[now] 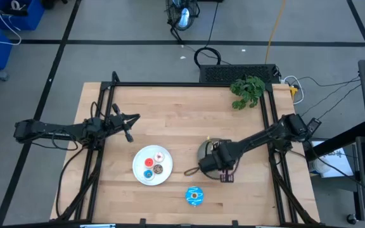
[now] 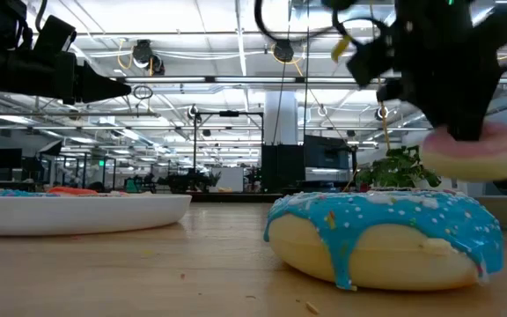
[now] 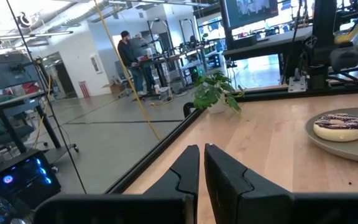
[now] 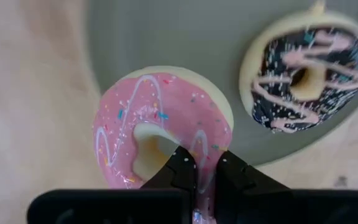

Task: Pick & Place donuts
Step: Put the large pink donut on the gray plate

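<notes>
Right now your right gripper (image 4: 205,167) is pinching the pink donut (image 4: 160,124) by one side of its ring, one finger through the hole and the other on the outer edge, and it is hanging over the rim of the grey plate (image 4: 185,31) with the donut partly over bare wood. You are looking at a pale dough-coloured ring under glossy pink icing, with thin white drizzle and scattered coloured sprinkles. It looks light and stiff like moulded toy plastic, so a thin grip across the ring should be enough, though the smooth icing could be slippery and let it swing.

Beside it, the dark brown donut with pale drizzle (image 4: 306,78) is lying flat on the grey plate. Nearer the table's front edge, the blue sprinkled donut (image 1: 194,196) is sitting alone on the wood. Further left, the white plate (image 1: 138,172) is carrying four tiny donuts (image 1: 153,164).

Your left gripper (image 3: 202,168) is waiting with fingers pressed together and empty, raised near the table's left edge.
</notes>
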Controlling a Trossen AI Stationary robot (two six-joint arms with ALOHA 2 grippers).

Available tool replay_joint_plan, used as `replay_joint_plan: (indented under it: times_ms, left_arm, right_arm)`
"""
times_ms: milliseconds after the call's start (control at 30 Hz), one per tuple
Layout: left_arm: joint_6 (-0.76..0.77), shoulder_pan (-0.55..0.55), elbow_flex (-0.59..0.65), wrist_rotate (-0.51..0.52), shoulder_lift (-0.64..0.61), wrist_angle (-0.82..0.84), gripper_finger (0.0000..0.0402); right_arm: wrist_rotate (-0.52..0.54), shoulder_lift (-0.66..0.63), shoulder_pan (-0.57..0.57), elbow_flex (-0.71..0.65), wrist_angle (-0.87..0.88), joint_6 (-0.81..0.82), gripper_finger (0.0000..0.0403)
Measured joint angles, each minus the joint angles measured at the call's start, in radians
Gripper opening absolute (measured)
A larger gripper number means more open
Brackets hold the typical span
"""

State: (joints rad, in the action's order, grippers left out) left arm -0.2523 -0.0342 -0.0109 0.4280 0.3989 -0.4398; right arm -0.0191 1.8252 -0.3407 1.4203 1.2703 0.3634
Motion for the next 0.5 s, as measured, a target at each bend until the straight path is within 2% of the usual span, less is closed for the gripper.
replay_joint_plan:
  times_ms: [300,500]
  left_arm:
    - [0.001,0.000,0.000,0.000,0.000,0.002,0.0033]
    - [0.001,0.000,0.000,0.000,0.000,0.002,0.0033]
  right_arm:
    - [-0.030,-0.065,0.069,-0.139,-0.160,-0.062,0.0018]
    - [-0.036,-0.097,0.074,-0.193,-0.169,-0.039,0.0018]
